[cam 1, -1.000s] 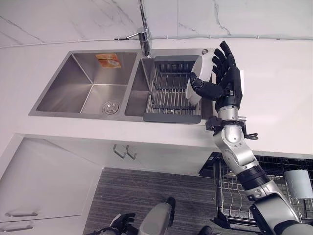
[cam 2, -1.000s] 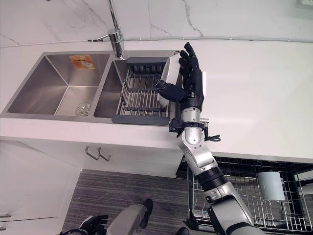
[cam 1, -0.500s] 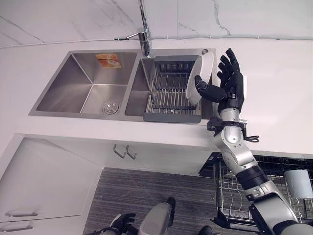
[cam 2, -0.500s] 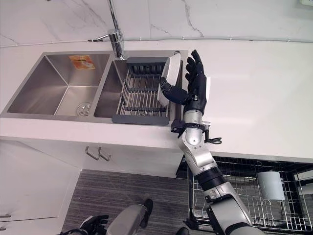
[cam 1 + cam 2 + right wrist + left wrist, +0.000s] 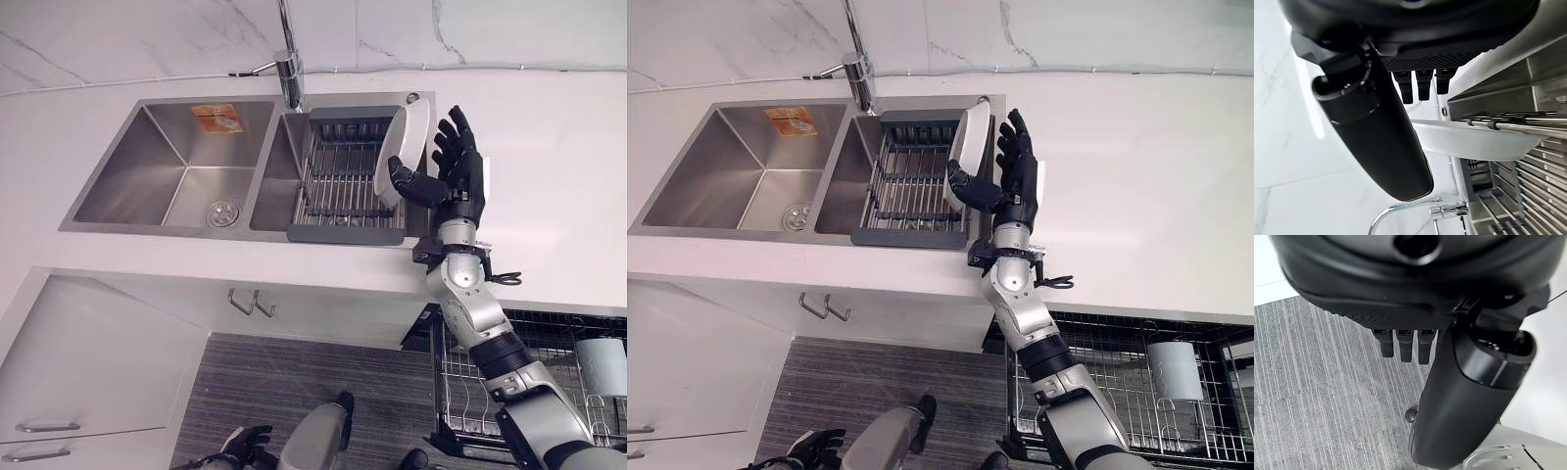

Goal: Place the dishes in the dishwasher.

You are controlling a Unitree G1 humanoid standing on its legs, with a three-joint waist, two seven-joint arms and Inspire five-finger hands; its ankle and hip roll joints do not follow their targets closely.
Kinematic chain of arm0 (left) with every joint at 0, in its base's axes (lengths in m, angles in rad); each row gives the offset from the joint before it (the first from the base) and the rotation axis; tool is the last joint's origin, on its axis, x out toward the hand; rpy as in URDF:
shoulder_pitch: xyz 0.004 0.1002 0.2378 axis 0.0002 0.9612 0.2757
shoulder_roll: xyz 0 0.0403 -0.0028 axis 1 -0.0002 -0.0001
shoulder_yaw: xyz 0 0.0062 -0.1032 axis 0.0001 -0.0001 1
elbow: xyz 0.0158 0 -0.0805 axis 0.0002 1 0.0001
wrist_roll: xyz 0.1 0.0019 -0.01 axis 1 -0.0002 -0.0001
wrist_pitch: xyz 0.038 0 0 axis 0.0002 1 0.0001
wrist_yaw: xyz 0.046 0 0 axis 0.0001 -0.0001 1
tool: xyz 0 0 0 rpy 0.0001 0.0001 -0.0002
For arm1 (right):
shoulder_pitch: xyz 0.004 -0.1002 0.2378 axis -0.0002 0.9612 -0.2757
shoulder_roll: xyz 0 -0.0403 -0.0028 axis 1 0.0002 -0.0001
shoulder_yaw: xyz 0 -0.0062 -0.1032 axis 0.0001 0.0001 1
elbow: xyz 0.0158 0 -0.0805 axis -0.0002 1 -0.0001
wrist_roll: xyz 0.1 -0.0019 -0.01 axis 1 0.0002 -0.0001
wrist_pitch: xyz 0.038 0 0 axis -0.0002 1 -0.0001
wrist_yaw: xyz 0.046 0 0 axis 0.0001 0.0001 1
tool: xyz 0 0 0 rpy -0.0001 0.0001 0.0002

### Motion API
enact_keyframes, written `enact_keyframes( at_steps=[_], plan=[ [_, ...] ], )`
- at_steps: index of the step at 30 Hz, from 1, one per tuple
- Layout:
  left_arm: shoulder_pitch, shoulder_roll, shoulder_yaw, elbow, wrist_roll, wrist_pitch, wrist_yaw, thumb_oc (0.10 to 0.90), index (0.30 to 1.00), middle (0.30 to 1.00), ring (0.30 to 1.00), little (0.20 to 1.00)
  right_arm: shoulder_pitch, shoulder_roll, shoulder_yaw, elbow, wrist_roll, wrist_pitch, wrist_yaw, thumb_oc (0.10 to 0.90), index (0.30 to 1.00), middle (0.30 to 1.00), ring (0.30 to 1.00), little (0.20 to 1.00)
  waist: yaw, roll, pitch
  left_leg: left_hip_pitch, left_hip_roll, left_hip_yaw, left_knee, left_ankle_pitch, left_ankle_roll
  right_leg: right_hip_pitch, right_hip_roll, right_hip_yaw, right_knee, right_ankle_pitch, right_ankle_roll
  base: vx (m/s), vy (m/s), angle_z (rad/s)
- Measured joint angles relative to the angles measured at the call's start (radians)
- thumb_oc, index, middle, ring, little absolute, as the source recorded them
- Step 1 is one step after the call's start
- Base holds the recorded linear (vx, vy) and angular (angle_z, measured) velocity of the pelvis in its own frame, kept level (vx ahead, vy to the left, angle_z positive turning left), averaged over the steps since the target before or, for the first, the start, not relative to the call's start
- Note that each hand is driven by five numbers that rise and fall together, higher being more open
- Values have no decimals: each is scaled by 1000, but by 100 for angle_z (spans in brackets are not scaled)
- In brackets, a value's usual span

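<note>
Since a second ago our right hand (image 5: pixel 456 176) has moved down beside the white plate (image 5: pixel 404 147); its fingers are now straight and released, just right of the rim, thumb near the plate's face. The plate stands tilted at the right edge of the sink rack (image 5: pixel 338 186), centre frame. Bare countertop (image 5: pixel 558 166) spreads rightward. Our left hand (image 5: pixel 1405 340) hangs relaxed over the floor.
</note>
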Motion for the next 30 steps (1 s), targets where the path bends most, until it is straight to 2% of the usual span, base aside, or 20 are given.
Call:
enact_keyframes(
  at_steps=[6, 30],
  plan=[
    [-2, 0, -10, 0, 0, 1, -1, 800, 900, 900, 900, 900, -6, 1, -14, 37, 73, 1, 17, 800, 900, 900, 900, 900, 2, 0, 0, -2, -2, -4, -2, 0, 0, 0, 1, -3, 1, -1, 0, 0, 0, 0],
    [-5, 4, -42, -8, 0, 2, -1, 800, 900, 900, 900, 900, -72, 1, -44, 105, 94, 7, 20, 800, 900, 900, 900, 900, 27, -1, 1, -15, -12, -21, 4, 2, 3, 0, 2, -12, 0, -3, 2, 1, 1, 2]
  ],
)
